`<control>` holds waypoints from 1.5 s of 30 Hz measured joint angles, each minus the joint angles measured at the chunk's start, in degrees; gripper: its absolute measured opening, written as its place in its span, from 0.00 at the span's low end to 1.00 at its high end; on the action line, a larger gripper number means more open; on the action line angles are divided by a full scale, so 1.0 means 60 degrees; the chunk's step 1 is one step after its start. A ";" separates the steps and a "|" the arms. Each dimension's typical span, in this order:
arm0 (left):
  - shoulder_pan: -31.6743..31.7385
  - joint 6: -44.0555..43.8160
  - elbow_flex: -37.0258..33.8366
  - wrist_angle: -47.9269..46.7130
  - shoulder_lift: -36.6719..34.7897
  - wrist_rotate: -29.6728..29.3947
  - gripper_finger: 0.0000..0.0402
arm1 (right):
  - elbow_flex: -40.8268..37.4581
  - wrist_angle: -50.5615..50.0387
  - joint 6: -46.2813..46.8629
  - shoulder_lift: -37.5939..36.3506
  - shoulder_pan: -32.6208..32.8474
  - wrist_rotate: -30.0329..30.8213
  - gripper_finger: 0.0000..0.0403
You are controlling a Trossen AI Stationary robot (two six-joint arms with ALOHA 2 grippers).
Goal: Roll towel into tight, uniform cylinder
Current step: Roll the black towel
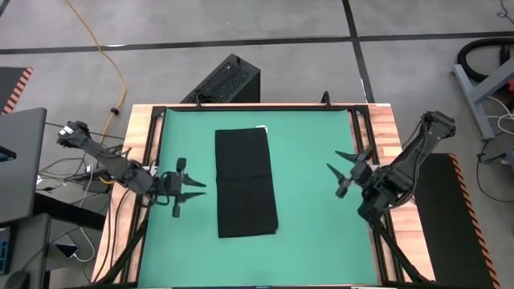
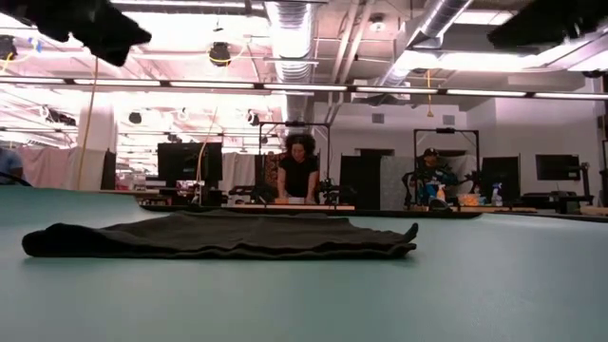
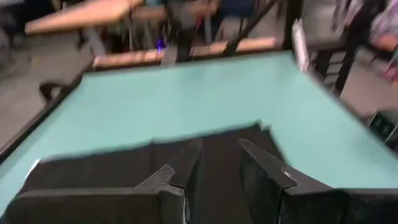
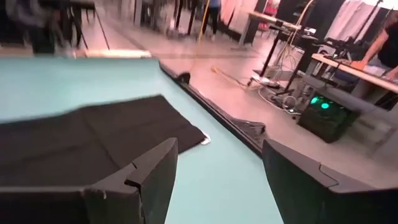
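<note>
While both grippers gape, towel (image 1: 246,182) lies flat, seemingly lengthwise front-to-back.

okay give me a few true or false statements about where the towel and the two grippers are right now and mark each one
1. The towel lies flat and unrolled on the green mat. True.
2. The left gripper is clamped on the towel. False: it is open, beside the towel and clear of it.
3. The right gripper is open, off to the towel's other side. True.
4. The towel is bunched at the mat's corner. False: it sits near the middle as a long rectangle.
</note>
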 joint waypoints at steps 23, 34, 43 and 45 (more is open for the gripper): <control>0.0004 0.1069 0.0318 0.4861 0.0089 0.1382 0.23 | 0.1637 0.9278 -1.0307 -0.1653 0.3658 -0.4931 0.48; 0.0126 -0.0445 0.0338 0.4470 0.1646 0.0203 0.23 | 0.1433 0.9323 -1.2639 -0.0217 -0.0787 -0.6688 0.48; 0.0459 -0.1292 0.1015 0.2555 0.2023 0.0441 0.23 | -0.0858 1.2793 -1.1558 0.0431 -0.6370 -1.3783 0.47; 0.0459 -0.1365 0.1010 0.2111 0.2386 0.0428 0.23 | -0.1217 1.2438 -1.0983 0.0672 -0.6812 -1.4317 0.46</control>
